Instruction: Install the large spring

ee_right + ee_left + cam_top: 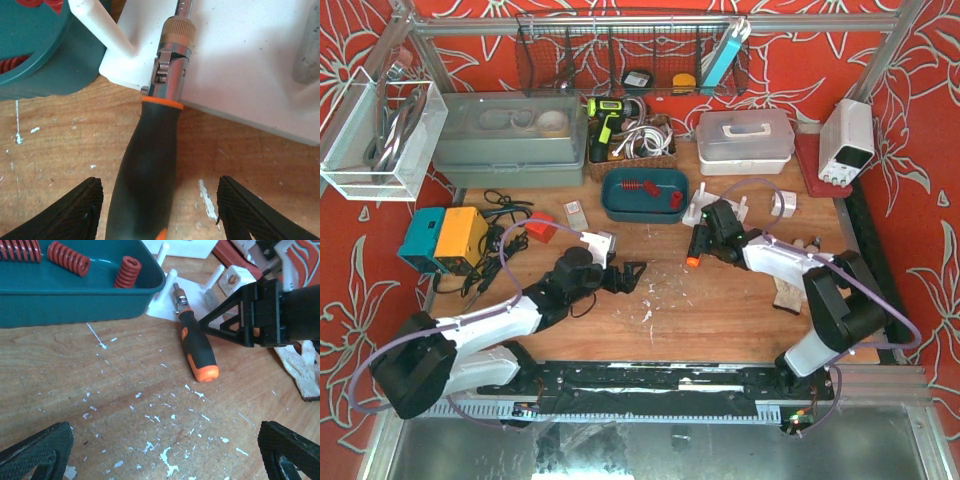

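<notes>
Red springs [68,258] of different sizes lie in a teal tray [620,208], also seen in the left wrist view [75,302]. A white peg fixture [701,208] stands just right of the tray; it also shows in the right wrist view [235,65]. A black-and-orange screwdriver [147,170] lies on the wood with its tip on the fixture. My right gripper [157,215] is open, its fingers either side of the screwdriver handle without touching it. My left gripper [165,460] is open and empty over bare wood, in front of the tray.
A bin of tools, a basket with a drill and cables [620,135], and a white lidded box [745,140] line the back. A blue-yellow device [445,238] with cables sits at the left. A power supply [847,140] stands back right. White flecks dot the wood.
</notes>
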Robot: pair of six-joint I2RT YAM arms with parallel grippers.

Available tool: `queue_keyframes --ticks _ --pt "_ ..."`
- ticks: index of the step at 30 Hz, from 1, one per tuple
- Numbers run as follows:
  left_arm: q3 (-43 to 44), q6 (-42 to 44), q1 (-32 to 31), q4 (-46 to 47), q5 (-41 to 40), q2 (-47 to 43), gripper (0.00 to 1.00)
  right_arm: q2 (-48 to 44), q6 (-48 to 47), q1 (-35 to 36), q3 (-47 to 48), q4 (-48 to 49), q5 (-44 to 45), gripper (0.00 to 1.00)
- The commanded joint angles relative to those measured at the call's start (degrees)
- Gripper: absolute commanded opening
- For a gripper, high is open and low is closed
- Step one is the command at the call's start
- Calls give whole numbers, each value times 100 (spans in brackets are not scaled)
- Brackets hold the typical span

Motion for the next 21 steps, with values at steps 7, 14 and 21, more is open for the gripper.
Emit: queue_keyframes --ticks 7,14,21 --pt "-90 59 -33 196 -205 -125 100 840 -22 46 602 96 365 65" --pt "-114 42 -33 220 -211 -149 100 1295 -12 41 726 130 321 61" --pt "-159 1 -33 304 -234 -123 100 1411 36 47 777 92 329 43"
